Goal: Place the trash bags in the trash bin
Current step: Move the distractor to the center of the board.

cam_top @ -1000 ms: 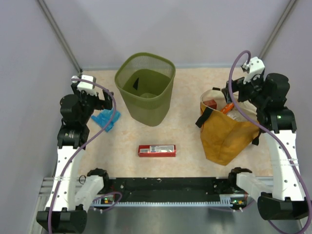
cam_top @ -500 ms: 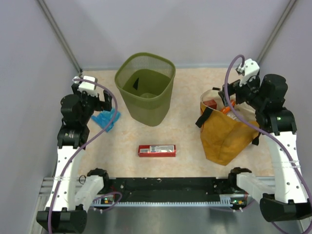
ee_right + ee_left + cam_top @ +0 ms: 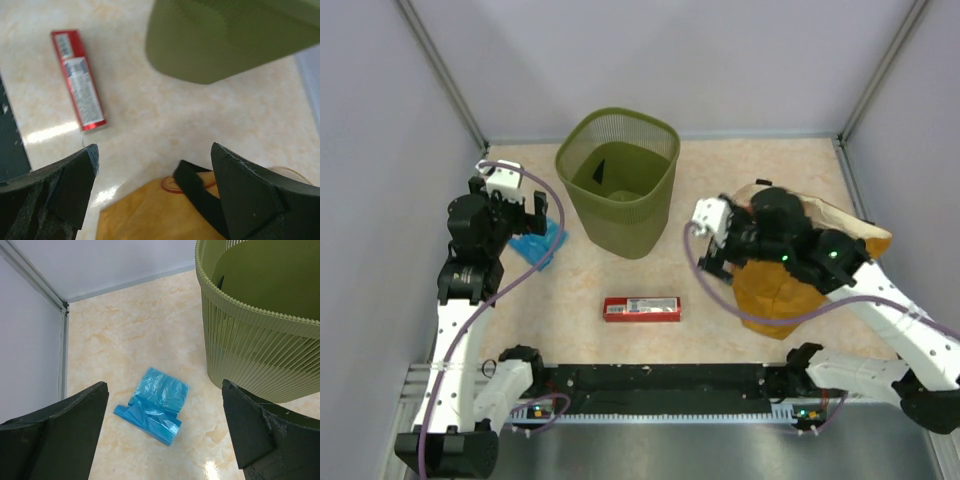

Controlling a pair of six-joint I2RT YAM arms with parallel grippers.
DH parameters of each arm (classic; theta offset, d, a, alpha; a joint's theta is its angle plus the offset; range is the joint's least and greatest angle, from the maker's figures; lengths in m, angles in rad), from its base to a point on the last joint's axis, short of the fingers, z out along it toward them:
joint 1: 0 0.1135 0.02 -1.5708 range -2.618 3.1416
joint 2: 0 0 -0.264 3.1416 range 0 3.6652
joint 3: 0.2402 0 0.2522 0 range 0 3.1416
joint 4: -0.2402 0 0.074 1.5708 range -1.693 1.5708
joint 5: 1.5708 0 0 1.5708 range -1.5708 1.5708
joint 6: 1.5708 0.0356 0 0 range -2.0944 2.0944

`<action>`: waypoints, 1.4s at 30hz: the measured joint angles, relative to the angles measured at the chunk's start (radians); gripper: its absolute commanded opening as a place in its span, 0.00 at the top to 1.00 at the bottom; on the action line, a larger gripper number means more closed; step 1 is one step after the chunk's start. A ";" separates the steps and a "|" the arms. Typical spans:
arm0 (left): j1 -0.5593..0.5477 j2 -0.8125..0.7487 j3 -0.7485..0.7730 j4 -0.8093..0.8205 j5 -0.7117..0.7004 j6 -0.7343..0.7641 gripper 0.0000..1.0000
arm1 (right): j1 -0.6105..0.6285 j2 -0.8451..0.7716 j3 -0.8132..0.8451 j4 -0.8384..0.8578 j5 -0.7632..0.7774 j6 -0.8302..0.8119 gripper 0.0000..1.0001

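A small folded light-blue trash bag [image 3: 544, 243] [image 3: 156, 405] lies flat on the table, left of the trash bin. The olive-green mesh trash bin [image 3: 618, 185] [image 3: 260, 325] [image 3: 225, 40] stands upright at the back centre. My left gripper [image 3: 530, 218] [image 3: 164, 386] hovers open above the bag, one finger on each side and apart from it. Between the bin and the mustard sack, my right gripper [image 3: 705, 262] [image 3: 154, 150] is open and holds nothing. It hangs over the sack's left edge and black handle [image 3: 200, 187].
The mustard-orange sack [image 3: 782, 290] [image 3: 150, 215] sits at the right under the right arm. A flat red box [image 3: 642, 308] [image 3: 79, 80] lies near the front centre. Grey walls close in the table's back and sides.
The right arm has swung from the back right, above the sack, leftward and down to the sack's left side. The left arm has barely shifted over the blue bag.
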 measured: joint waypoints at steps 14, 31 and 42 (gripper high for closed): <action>0.000 -0.001 -0.008 -0.004 0.006 0.008 0.01 | 0.271 0.399 -0.180 0.012 0.042 -0.070 0.12; 0.000 -0.021 -0.033 -0.004 0.024 0.013 0.01 | 0.328 0.701 -0.102 0.129 -0.027 -0.071 0.11; 0.000 -0.021 -0.043 -0.004 0.028 0.020 0.01 | 0.330 0.800 -0.089 0.171 0.023 -0.071 0.62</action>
